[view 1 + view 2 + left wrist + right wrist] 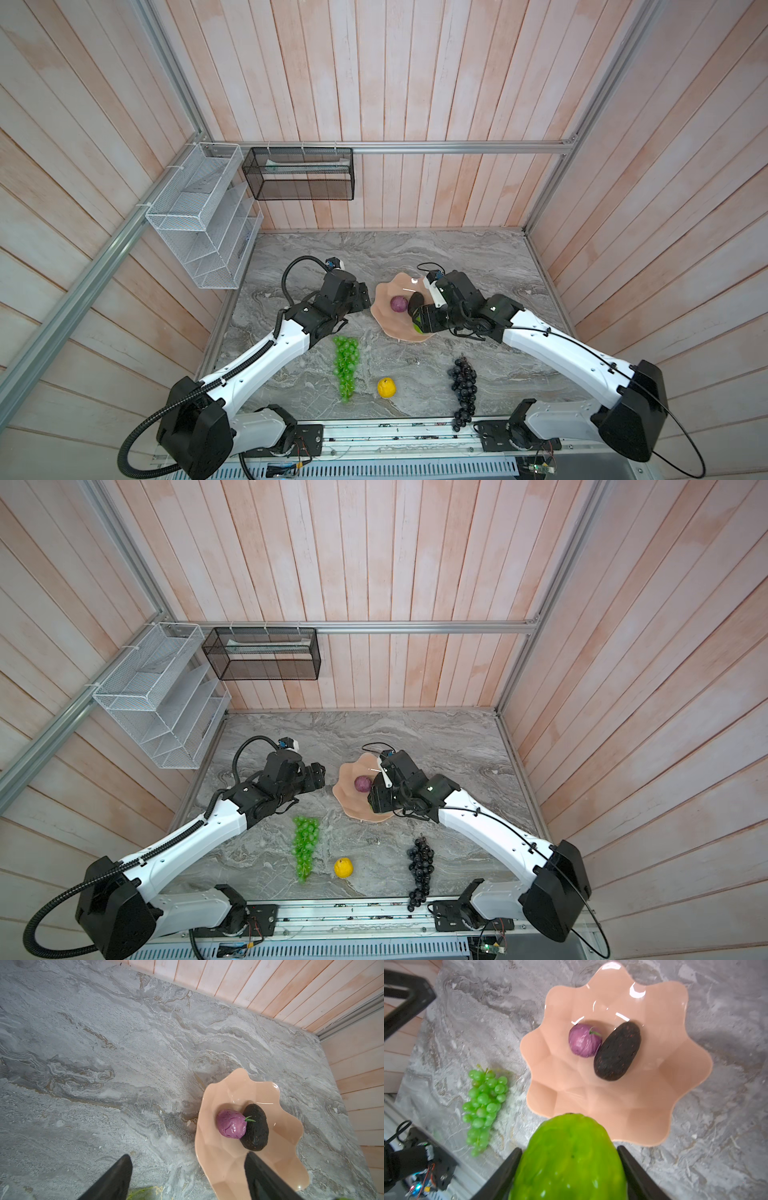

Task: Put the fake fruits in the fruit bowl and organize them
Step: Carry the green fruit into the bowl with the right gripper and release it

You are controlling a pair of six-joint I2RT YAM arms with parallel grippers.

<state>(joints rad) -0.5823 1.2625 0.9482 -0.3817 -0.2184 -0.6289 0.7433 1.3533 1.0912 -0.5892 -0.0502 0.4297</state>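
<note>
The peach-pink fruit bowl holds the purple bumpy fruit and the blackish avocado, touching side by side. My right gripper is shut on the bumpy lime-green fruit, held above the bowl's near rim. My left gripper stands open and empty just left of the bowl. On the table near the front lie the green grape bunch, the yellow lemon and the dark grape bunch.
A white wire basket and a black mesh basket hang on the left and back walls. Wooden walls close in the marble table on three sides. The dark grape bunch's tip reaches over the front metal rail.
</note>
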